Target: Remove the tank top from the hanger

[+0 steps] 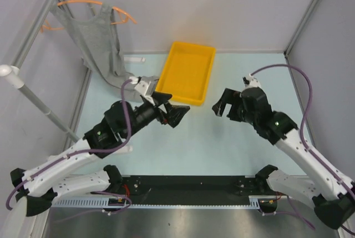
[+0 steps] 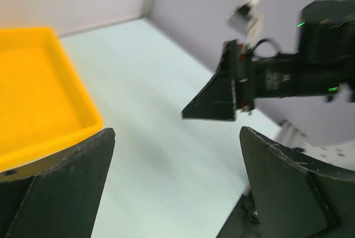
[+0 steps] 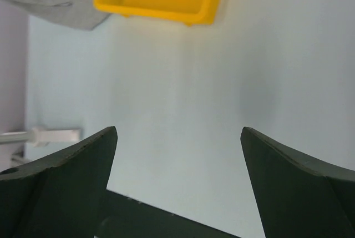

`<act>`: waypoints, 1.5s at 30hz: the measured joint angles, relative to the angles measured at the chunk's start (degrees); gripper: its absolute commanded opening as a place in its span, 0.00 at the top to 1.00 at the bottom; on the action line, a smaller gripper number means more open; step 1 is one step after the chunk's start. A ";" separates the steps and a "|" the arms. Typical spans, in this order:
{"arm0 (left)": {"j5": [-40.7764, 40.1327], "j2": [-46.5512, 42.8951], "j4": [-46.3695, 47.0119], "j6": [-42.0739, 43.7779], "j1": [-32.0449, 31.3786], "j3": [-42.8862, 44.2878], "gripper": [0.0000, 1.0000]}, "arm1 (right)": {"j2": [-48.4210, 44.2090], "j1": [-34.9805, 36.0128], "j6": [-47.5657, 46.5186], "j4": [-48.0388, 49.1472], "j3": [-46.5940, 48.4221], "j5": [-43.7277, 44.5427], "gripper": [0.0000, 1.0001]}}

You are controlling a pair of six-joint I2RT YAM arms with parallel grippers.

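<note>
Seen from above, a yellow tray (image 1: 187,69) sits toward the far side of a pale table (image 1: 188,149) and serves as the landmark here. Far to the left of the tray and behind it, an orange hanger (image 1: 83,2) hangs beside a slanting grey rack pole (image 1: 39,21). The grey tank top (image 1: 97,41) is on the hanger, its straps over the hanger's arms. The fabric drapes down and toward the tray, and its lower end is bunched on the table just left of the tray's left wall.

The left gripper (image 1: 173,110) is at the tray's near-left corner, pointing to the right. Its two dark fingers are spread as wide as they go, with nothing between them. The left wrist camera shows bare table in the gap and the tray's corner beside one finger.

The right gripper (image 1: 222,106) is a short way to the right of the tray's near-right corner and faces the left gripper across open table. Its fingers are also spread fully apart and empty. The right wrist camera looks between them at bare table, with the tray and a fold of grey fabric beyond.

Neither gripper touches the tank top or the hanger.
</note>
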 measured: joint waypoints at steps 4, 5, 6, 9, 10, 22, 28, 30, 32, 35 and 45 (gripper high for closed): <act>-6.56 6.58 -13.22 -1.33 0.00 6.84 0.01 | 9.64 -3.26 -7.87 -3.28 7.15 -1.25 0.00; -6.86 7.37 -15.82 -1.62 0.00 7.39 0.00 | 11.82 -3.58 -10.16 -3.85 8.85 -1.86 0.00; -6.60 7.85 -18.25 -1.86 0.00 7.67 0.01 | 13.57 -3.69 -11.85 -3.67 10.16 -2.43 0.00; -4.92 7.56 -23.17 -2.89 -0.02 7.39 0.00 | 19.67 -3.87 -18.16 -1.09 15.21 -4.76 0.00; -4.76 6.82 -23.67 -3.72 -0.02 6.88 0.01 | 21.64 -3.89 -19.89 0.79 16.81 -5.92 0.00; -6.95 -15.76 -27.10 -17.38 -0.02 -6.51 0.01 | 54.23 -2.67 -31.15 20.09 52.59 -23.43 0.00; -7.52 -21.46 -32.81 -22.67 -0.02 -10.69 0.01 | 69.26 -1.05 -33.40 29.33 72.02 -30.60 0.00; -7.32 -23.82 -34.07 -24.44 0.00 -12.66 0.00 | 73.70 -0.22 -34.21 34.73 76.46 -31.93 0.00; -6.62 -25.42 -34.82 -25.86 -0.02 -14.01 0.01 | 78.12 0.76 -35.45 38.60 80.91 -31.89 0.00; -5.31 -27.30 -35.19 -27.67 -0.02 -16.09 0.01 | 84.32 2.51 -37.00 43.17 86.71 -29.31 0.00; -6.54 -21.29 -34.53 -24.17 -0.02 -6.75 0.01 | 86.23 6.16 -38.03 48.81 76.87 -17.11 0.00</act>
